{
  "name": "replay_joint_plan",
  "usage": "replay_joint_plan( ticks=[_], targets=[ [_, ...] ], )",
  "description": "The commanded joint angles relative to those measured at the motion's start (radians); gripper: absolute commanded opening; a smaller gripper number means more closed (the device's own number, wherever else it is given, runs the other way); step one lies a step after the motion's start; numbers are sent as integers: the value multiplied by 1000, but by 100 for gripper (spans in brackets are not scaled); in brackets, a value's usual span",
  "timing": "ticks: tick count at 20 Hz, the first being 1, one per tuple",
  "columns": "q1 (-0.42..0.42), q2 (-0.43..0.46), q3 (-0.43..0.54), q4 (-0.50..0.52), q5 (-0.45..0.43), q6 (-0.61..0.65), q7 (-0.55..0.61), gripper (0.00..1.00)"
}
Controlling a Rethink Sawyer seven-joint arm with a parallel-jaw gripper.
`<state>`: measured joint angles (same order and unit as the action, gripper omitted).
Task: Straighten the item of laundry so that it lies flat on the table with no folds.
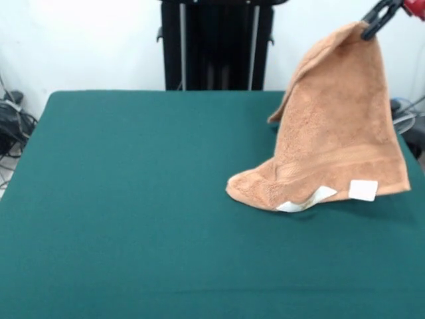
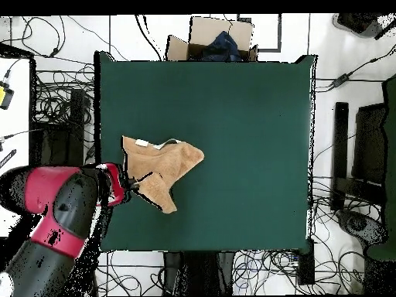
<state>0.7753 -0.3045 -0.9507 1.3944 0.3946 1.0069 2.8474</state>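
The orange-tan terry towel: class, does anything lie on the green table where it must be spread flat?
Nothing visible does. The gripper holds one corner of the orange-tan terry towel aloft, its lower edge with the white tags resting on the dark green felt table, whose surface shows no other objects in either view.

Cardboard box [image 2: 220,40] beyond table edge; cables [image 2: 54,85] on floor.

Front view: gripper [image 1: 373,25] is running off the top-right corner, only the dark tip showing. Towel [image 1: 335,126] is hiding the table [image 1: 133,199] edge behind it. Overhead: arm [image 2: 58,216] is covering the gripper; tags [image 2: 142,142] too small to read.
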Motion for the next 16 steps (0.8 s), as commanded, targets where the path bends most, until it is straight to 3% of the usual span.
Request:
replay_joint_plan(
  ticks=[1,10,13,16],
  targets=[
    [102,255,-133,-43,0,0,573,0],
    [145,425,-202,-111,52,21,855,0],
    [139,463,-224,-154,61,60,922,0],
    [131,553,-309,-229,42,151,1010,0]
  ],
)
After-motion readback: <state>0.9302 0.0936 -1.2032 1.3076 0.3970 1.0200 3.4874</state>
